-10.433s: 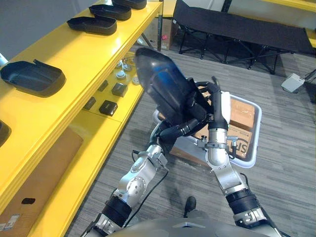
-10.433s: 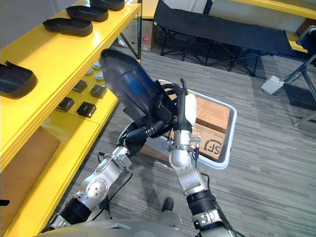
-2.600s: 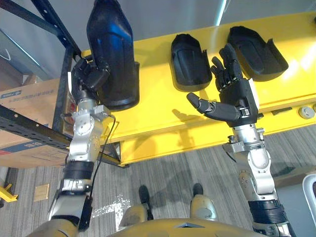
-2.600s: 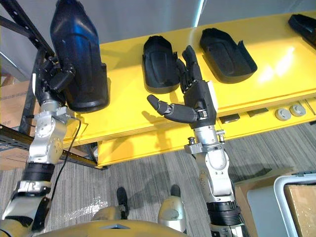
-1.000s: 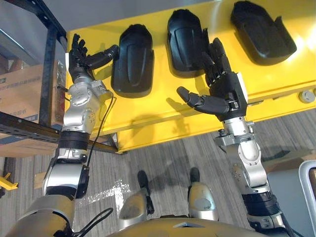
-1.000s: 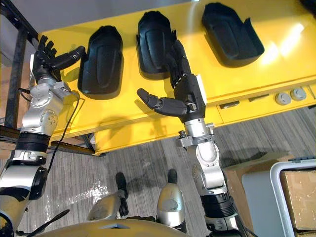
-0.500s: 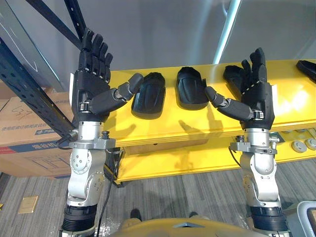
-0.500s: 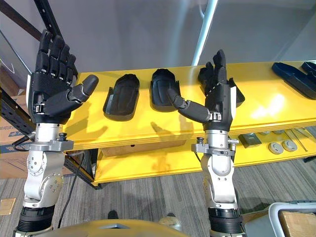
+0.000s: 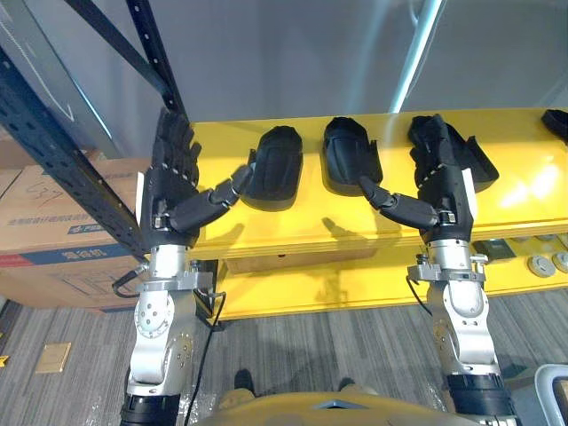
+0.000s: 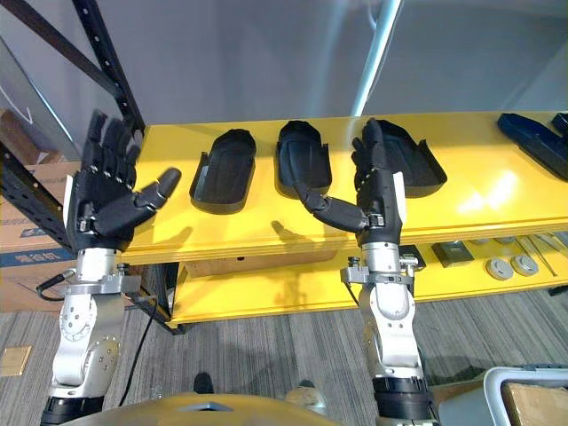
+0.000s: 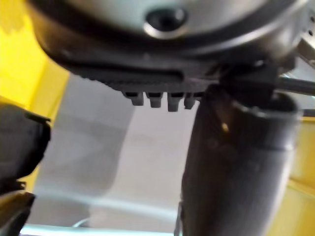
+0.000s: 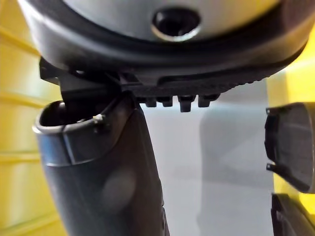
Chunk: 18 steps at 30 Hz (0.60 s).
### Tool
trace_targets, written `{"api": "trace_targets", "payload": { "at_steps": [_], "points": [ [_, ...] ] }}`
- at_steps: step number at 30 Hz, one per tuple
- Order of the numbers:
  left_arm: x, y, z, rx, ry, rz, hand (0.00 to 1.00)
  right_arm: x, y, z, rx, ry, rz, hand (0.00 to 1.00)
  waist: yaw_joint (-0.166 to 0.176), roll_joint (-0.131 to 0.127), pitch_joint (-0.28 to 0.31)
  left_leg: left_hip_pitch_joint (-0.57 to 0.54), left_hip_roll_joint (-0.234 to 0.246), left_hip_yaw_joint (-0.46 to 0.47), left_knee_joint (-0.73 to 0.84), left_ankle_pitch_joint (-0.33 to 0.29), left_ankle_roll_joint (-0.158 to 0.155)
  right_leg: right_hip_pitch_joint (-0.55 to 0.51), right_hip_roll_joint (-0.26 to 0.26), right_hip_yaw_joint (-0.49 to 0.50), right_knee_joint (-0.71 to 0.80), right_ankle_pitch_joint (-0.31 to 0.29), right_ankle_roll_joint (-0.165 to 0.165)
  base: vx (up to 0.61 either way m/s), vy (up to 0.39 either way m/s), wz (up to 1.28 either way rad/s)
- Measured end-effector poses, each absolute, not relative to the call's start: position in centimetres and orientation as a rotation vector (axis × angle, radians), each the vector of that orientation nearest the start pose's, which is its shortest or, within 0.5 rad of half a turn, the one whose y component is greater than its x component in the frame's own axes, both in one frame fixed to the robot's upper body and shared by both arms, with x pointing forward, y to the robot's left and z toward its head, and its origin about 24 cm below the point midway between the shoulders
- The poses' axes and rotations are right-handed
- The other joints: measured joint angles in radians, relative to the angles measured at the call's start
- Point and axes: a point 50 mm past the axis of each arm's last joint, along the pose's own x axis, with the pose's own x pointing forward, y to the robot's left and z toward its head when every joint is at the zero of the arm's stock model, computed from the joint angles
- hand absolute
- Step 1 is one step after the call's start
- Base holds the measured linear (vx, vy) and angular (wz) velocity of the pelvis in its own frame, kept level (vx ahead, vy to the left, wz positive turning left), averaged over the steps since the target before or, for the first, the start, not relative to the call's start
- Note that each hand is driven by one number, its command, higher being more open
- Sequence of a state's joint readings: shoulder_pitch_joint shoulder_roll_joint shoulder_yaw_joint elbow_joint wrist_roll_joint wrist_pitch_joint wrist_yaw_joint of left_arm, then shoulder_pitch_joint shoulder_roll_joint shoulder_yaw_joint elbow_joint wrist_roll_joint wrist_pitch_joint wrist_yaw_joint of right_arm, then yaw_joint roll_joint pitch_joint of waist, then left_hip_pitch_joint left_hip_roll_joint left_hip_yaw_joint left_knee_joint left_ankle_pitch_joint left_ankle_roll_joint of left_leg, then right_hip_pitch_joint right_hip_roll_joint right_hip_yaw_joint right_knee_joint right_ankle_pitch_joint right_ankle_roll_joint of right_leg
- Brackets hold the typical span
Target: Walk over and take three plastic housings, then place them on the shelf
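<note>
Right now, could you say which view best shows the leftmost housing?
The right eye view: the leftmost housing lies whole, unobstructed. In the left eye view the left hand's thumb overlaps its edge. Wrist views show dark edges I cannot identify.

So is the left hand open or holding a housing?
Open: the left hand is raised with fingers straight, holding nothing; the nearest housing lies on the shelf.

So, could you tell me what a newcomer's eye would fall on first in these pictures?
The bright yellow shelf stands out first, with five black plastic housings on it, among them the left housing, the middle housing and the right housing. In front of it the left hand and the right hand are held up, open and empty, the right hand partly covering the right housing.
</note>
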<state>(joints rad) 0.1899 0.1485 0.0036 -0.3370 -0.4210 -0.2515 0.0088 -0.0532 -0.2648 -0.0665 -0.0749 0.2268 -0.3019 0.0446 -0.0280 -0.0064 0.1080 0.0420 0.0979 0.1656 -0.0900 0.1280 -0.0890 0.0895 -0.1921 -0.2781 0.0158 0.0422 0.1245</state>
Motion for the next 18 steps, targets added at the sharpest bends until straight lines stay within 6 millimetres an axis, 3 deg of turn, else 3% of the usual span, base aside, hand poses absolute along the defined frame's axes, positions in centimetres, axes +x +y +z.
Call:
{"api": "trace_targets", "payload": {
  "at_steps": [7, 11, 18],
  "points": [
    [20.6, 18.4, 10.1, -0.244, -0.394, -0.04, 1.0, 31.1, -20.7, 17.5, -0.124, -0.559, 0.098, 1.0, 0.054, -0.006, 0.016, -0.017, 0.0, -0.014, 0.0, 0.014, 0.002, 0.013, -0.005, -0.046, -0.001, 0.002, 0.001, -0.04, -0.001, 0.19],
    [20.6, 18.3, 10.1, -0.231, -0.396, -0.071, 1.0, 32.7, -20.7, 18.7, -0.139, -0.528, 0.121, 1.0, 0.056, -0.006, 0.033, -0.019, -0.003, -0.025, 0.0, 0.018, 0.005, 0.018, -0.013, -0.059, 0.0, 0.004, 0.004, -0.01, 0.005, 0.1],
    [21.3, 17.0, 10.2, -0.091, -0.385, -0.16, 1.0, 36.2, -21.7, 17.4, -0.105, -0.275, 0.1, 1.0, 0.06, 0.013, 0.08, -0.026, -0.016, -0.035, 0.0, 0.023, 0.008, 0.018, -0.02, -0.068, 0.004, 0.006, 0.007, -0.01, 0.007, 0.04]
  ]
}}
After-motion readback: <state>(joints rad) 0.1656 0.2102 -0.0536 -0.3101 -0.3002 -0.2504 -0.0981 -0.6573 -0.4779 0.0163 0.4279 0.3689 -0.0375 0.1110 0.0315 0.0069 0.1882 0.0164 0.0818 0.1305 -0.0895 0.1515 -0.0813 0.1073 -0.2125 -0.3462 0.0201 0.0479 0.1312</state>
